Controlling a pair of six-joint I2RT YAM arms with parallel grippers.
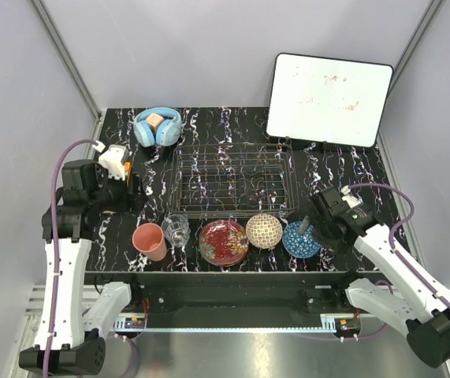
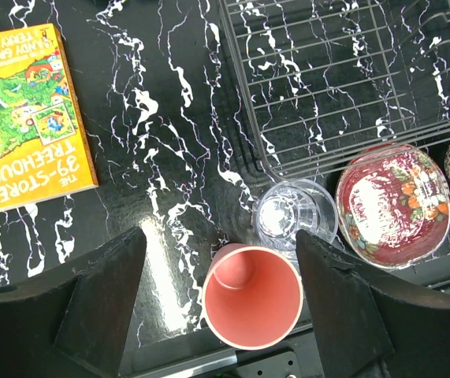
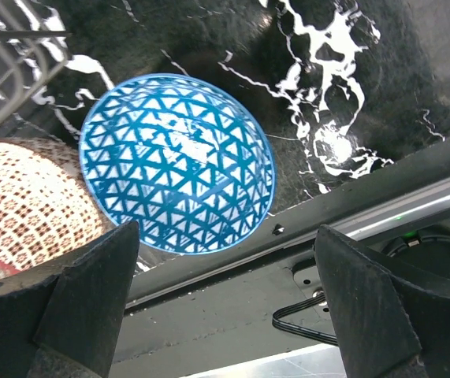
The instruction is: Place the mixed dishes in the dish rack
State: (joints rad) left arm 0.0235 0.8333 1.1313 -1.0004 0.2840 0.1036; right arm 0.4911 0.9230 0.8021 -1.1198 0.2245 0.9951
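Observation:
The dish rack (image 1: 232, 179) of dark wire lies mid-table and holds nothing; it also shows in the left wrist view (image 2: 351, 71). In front of it stand in a row the salmon-pink cup (image 1: 149, 240), clear tumbler (image 1: 175, 229), red floral plate (image 1: 223, 241), cream lattice bowl (image 1: 264, 231) and blue patterned bowl (image 1: 299, 241). My left gripper (image 2: 221, 244) is open above the upright cup (image 2: 252, 298), with the tumbler (image 2: 294, 213) just beyond. My right gripper (image 3: 226, 232) is open over the near rim of the blue bowl (image 3: 177, 161), touching nothing.
A yellow book (image 2: 24, 118) lies left of the rack, under my left arm. Blue headphones (image 1: 158, 126) sit at the back left, and a whiteboard (image 1: 329, 98) leans at the back right. The table's front edge (image 3: 288, 244) is right beside the dishes.

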